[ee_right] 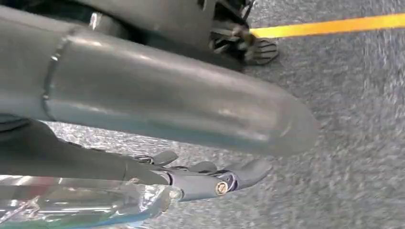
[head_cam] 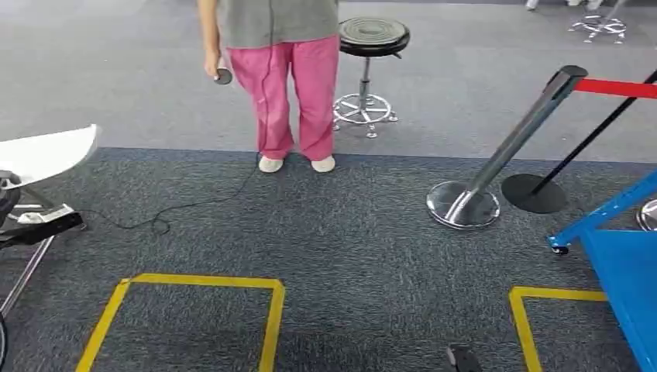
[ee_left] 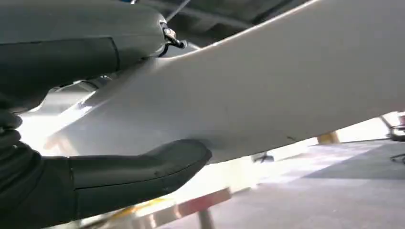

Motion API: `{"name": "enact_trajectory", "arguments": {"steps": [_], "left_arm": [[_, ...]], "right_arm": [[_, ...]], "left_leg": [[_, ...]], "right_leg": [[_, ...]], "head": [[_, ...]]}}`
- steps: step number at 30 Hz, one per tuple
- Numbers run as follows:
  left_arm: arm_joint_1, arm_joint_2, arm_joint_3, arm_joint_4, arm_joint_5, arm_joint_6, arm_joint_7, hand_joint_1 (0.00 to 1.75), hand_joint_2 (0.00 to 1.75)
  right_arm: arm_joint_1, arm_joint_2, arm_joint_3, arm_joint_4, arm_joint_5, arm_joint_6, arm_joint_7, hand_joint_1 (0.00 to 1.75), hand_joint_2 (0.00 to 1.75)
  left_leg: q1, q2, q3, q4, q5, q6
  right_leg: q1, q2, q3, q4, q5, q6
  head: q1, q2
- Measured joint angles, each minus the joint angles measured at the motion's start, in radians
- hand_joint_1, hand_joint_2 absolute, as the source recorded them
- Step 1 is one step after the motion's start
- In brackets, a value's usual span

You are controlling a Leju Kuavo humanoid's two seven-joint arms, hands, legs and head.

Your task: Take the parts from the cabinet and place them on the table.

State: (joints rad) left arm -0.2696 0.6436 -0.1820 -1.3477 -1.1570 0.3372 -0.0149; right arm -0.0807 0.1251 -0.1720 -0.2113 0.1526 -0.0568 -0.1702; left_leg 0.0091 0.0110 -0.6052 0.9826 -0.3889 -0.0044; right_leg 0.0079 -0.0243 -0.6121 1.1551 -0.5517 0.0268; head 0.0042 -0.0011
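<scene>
A large white curved panel point(head_cam: 48, 153) juts in at the left edge of the head view, over the carpet. My left hand point(head_cam: 27, 223) is under it there. In the left wrist view the left hand point(ee_left: 95, 176) grips this panel point(ee_left: 286, 90), thumb point(ee_left: 157, 160) pressed on one face and the fingers on the other. My right hand point(ee_right: 205, 176) hangs above the carpet with straight fingers point(ee_right: 248, 169). They stand apart from the thumb point(ee_right: 167, 100) with only floor between. A clear glossy thing point(ee_right: 86, 205) lies along the fingers; I cannot tell what it is.
A person in pink trousers point(head_cam: 288, 85) stands ahead holding a small dark object, a cable trailing on the floor. Behind are a black stool point(head_cam: 372, 39) and a tilted chrome stanchion point(head_cam: 496, 163) with red tape. A blue cart point(head_cam: 624, 271) is at right. Yellow tape squares point(head_cam: 194, 280) mark the carpet.
</scene>
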Motion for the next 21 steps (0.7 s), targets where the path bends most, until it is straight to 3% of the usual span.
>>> {"name": "enact_trajectory", "arguments": {"steps": [2,3,4,6,7,8,9,12,13,14,15,17,18,19,21], "left_arm": [[-0.004,-0.005,-0.002,-0.003,0.021,-0.014,-0.008,1.75,1.75],[-0.004,-0.010,-0.004,-0.003,0.034,-0.022,-0.011,1.75,1.75],[-0.004,-0.012,-0.004,-0.003,0.042,-0.027,-0.013,1.75,1.75],[-0.008,-0.015,-0.005,-0.004,0.053,-0.032,-0.013,1.75,1.75],[-0.011,-0.016,-0.005,-0.005,0.056,-0.034,-0.013,1.75,1.75],[-0.017,-0.017,-0.005,-0.007,0.061,-0.036,-0.013,1.75,1.75],[-0.021,-0.019,-0.006,-0.007,0.062,-0.039,-0.013,1.75,1.75],[-0.020,-0.018,-0.006,-0.007,0.066,-0.043,-0.013,1.75,1.75],[-0.019,-0.018,-0.006,-0.007,0.069,-0.044,-0.013,1.75,1.75],[-0.023,-0.017,-0.006,-0.007,0.070,-0.045,-0.013,1.75,1.75],[-0.030,-0.019,-0.007,-0.007,0.071,-0.046,-0.013,1.75,1.75],[-0.030,-0.027,-0.015,-0.007,0.071,-0.047,-0.013,1.75,1.75],[-0.027,-0.031,-0.020,-0.007,0.071,-0.048,-0.013,1.75,1.75],[-0.025,-0.034,-0.024,-0.007,0.071,-0.048,-0.013,1.75,1.75],[-0.026,-0.034,-0.026,-0.007,0.071,-0.048,-0.013,1.75,1.75]], "right_arm": [[0.004,0.000,-0.005,0.000,0.000,0.000,0.001,0.00,0.00],[0.007,0.000,-0.007,0.000,0.000,0.000,0.001,0.00,0.00],[0.008,0.000,-0.007,0.000,0.000,0.000,0.001,0.00,0.00],[0.007,0.000,-0.010,0.000,0.000,0.000,0.000,0.00,0.00],[0.007,0.000,-0.012,0.000,0.000,0.000,0.000,0.00,0.00],[0.007,0.000,-0.013,0.000,0.000,0.000,0.000,0.00,0.00],[0.006,0.000,-0.014,0.000,0.000,0.000,0.000,0.00,0.00],[0.006,0.000,-0.015,0.000,0.000,0.000,0.000,0.00,0.00],[0.003,0.000,-0.016,0.000,0.000,0.000,0.000,0.00,0.00],[0.002,0.000,-0.016,0.000,0.001,0.000,-0.002,0.00,0.00],[0.002,0.000,-0.016,0.000,0.001,0.000,-0.002,0.00,0.00],[0.006,0.000,-0.017,0.000,0.002,0.000,-0.002,0.00,0.00],[0.007,0.000,-0.017,0.000,0.003,0.000,-0.002,0.00,0.00],[0.007,0.000,-0.017,0.000,0.003,-0.001,-0.002,0.00,0.00],[0.005,0.000,-0.017,0.000,0.005,-0.001,-0.002,0.00,0.00]], "left_leg": [[-0.001,-0.029,-0.001,0.000,-0.001,0.002],[-0.001,-0.045,-0.001,0.000,-0.001,0.002],[-0.002,-0.061,0.000,0.001,0.000,0.001],[0.001,-0.090,0.001,0.003,0.001,-0.001],[0.004,-0.105,0.000,0.004,0.001,-0.003],[0.000,-0.117,-0.005,0.009,0.001,-0.011],[0.002,-0.134,-0.012,0.011,0.005,-0.017],[0.008,-0.166,-0.019,0.000,0.018,-0.035],[0.009,-0.143,-0.024,0.007,0.010,-0.035],[0.000,-0.080,-0.039,0.037,-0.015,-0.038],[-0.001,-0.044,-0.072,0.106,-0.056,-0.042],[0.001,-0.024,-0.148,0.273,-0.126,-0.047],[0.002,-0.023,-0.172,0.323,-0.135,-0.049],[0.003,-0.022,-0.167,0.314,-0.117,-0.051],[0.004,-0.012,-0.103,0.192,-0.048,-0.052]], "right_leg": [[-0.001,0.022,-0.084,0.164,-0.064,0.002],[0.000,0.024,-0.109,0.201,-0.066,0.001],[0.000,0.025,-0.106,0.183,-0.041,0.000],[-0.002,0.040,-0.041,0.029,0.054,-0.004],[-0.007,0.070,0.004,-0.068,0.098,-0.004],[-0.015,0.126,0.024,-0.116,0.091,-0.001],[-0.016,0.111,0.031,-0.120,0.095,0.000],[-0.009,0.076,0.032,-0.121,0.101,-0.015],[-0.015,0.062,0.033,-0.129,0.107,-0.024],[-0.013,0.054,0.034,-0.132,0.109,-0.030],[-0.010,0.041,0.033,-0.133,0.109,-0.033],[-0.009,0.013,0.033,-0.132,0.107,-0.035],[-0.009,-0.003,0.032,-0.132,0.106,-0.036],[-0.009,-0.017,0.033,-0.132,0.106,-0.036],[-0.009,-0.043,0.034,-0.132,0.102,-0.034]], "head": [[0.002,0.000],[0.000,0.000],[0.001,0.000],[0.001,0.000],[0.001,0.000],[0.001,0.000],[-0.001,0.000],[0.000,0.000],[-0.001,0.000],[-0.008,0.000],[-0.011,0.000],[-0.011,0.000],[-0.010,0.000],[-0.011,0.000],[-0.010,0.000]]}}
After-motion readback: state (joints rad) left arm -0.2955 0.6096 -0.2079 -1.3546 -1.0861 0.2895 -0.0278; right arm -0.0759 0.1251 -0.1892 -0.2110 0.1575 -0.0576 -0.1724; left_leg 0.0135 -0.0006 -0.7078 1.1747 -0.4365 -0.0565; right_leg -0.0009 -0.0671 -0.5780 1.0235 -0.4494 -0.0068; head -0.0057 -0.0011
